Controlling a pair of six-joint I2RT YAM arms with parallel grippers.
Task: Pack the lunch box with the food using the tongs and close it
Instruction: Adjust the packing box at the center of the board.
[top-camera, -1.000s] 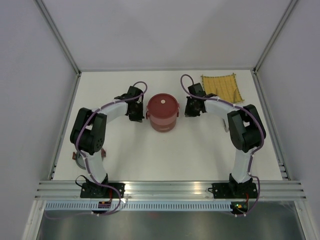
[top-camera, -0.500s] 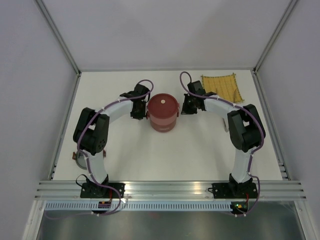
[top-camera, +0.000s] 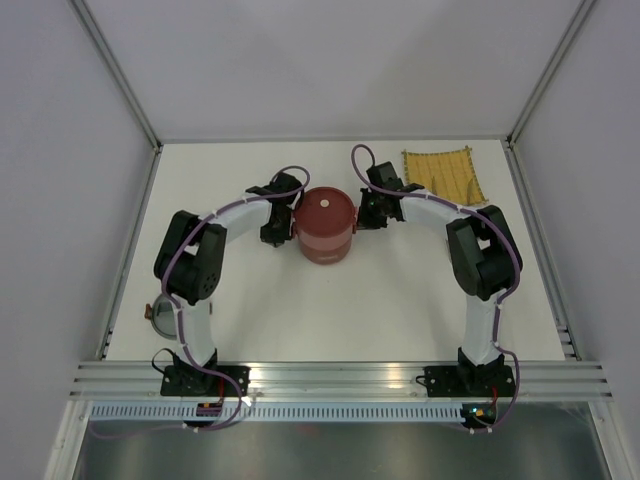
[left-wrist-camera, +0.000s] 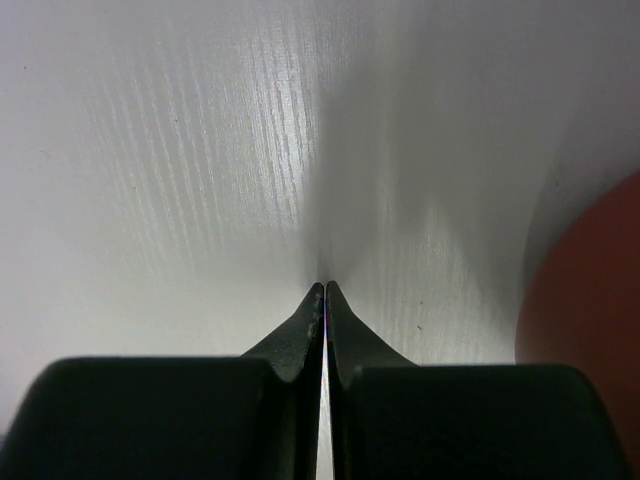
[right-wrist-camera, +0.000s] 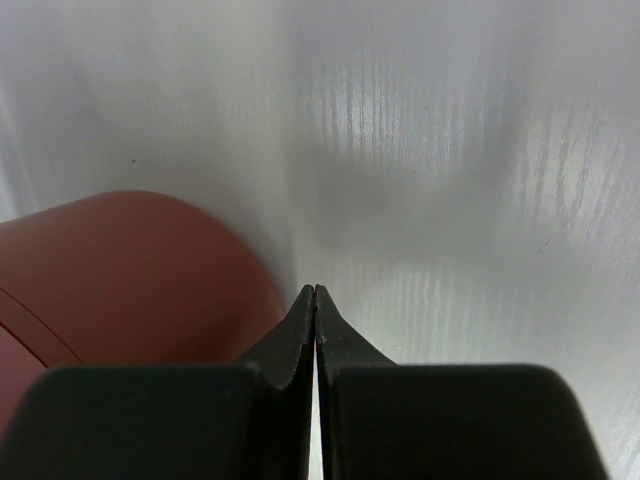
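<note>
Left gripper (left-wrist-camera: 324, 288): closed, its two dark fingers pressed tip to tip with nothing between them. It sits low over the bare surface (top-camera: 400, 300), just to the left of the lunch box (top-camera: 324, 230).
Right gripper (right-wrist-camera: 315, 290): also closed and empty, the fingers meeting in a thin seam. It sits low just to the right of the lunch box.
Contact: from above, both grippers flank the lunch box closely. I cannot tell whether either one touches its wall.
Lunch box: a dark-red round stack standing upright between the two grippers, toward the far middle of the surface. Its curved side fills one edge of each wrist view.
Lid (top-camera: 325, 204): flat, red and seated on top of the lunch box, with a small pale knob (top-camera: 325, 203) at its centre.
Mat (top-camera: 443, 175): yellow and woven, lying flat beyond and to the right of the lunch box, past the right gripper and apart from both.
Arms: each one curves in from the near edge toward the lunch box.
</note>
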